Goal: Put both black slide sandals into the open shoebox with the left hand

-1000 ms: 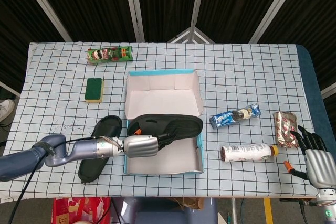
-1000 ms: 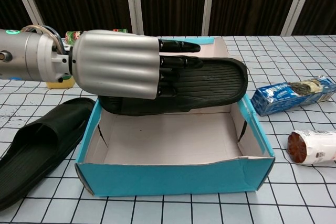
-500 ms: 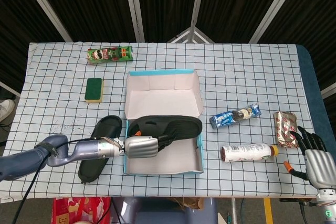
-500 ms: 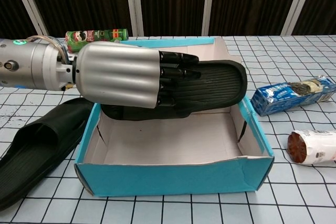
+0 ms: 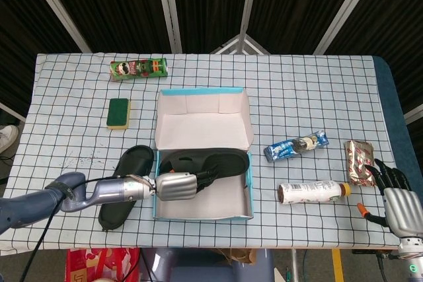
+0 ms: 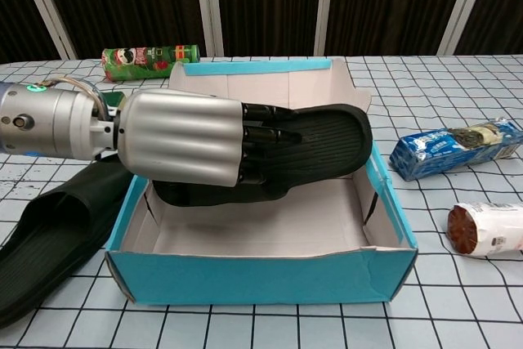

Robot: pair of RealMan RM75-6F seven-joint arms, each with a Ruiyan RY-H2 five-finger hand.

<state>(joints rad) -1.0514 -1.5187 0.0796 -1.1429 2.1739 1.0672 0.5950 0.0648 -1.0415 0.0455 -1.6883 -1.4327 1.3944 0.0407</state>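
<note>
The first black slide sandal is gripped by the left hand inside the open shoebox, not yet released. The second sandal remains on the bench, just left of the shoebox.

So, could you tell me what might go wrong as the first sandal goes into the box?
The sandal in the left hand still spans the shoebox walls, so its heel could catch on the right wall. Pushing down may drag the light box sideways. The second sandal lies beside the box, near the arm.
</note>
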